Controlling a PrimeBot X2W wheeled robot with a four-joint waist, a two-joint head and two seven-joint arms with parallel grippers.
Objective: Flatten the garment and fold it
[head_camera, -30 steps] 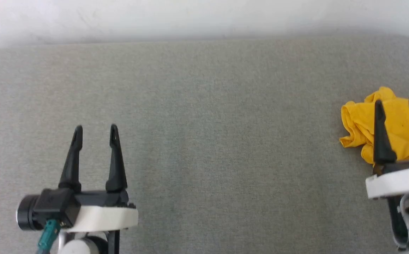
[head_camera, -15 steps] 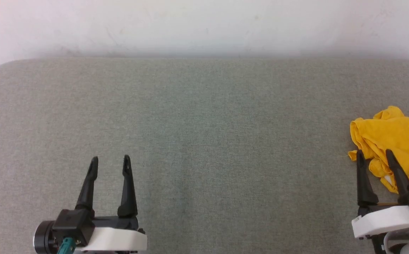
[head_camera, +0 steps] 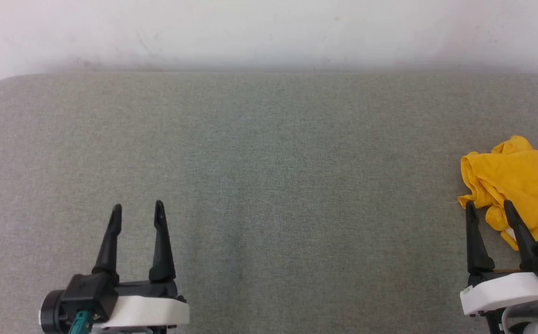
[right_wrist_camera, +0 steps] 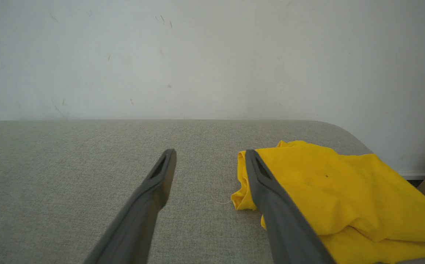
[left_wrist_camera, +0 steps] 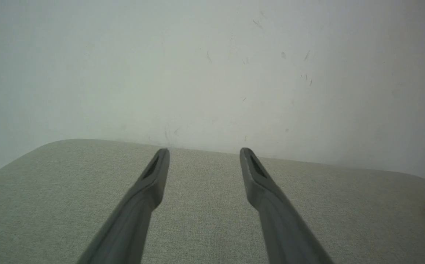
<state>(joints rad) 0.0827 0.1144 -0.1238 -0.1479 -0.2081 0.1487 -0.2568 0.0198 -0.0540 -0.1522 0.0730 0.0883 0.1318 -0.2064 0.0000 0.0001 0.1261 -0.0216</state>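
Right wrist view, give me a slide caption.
Open right end effector at edge of crumpled yellow T-shirt on grey padded surface.

Three cameras on one grey surface [head_camera: 269, 176] against a pale wall [head_camera: 269, 28].
The head view looks steeply down from above, spanning the surface's width. Each wrist view sits low and close, looking level along its own fingers [left_wrist_camera: 144, 198] toward the wall (left arm's near the left corner, right arm's at the right end). All three share the far edge and the yellow garment [head_camera: 524, 181].
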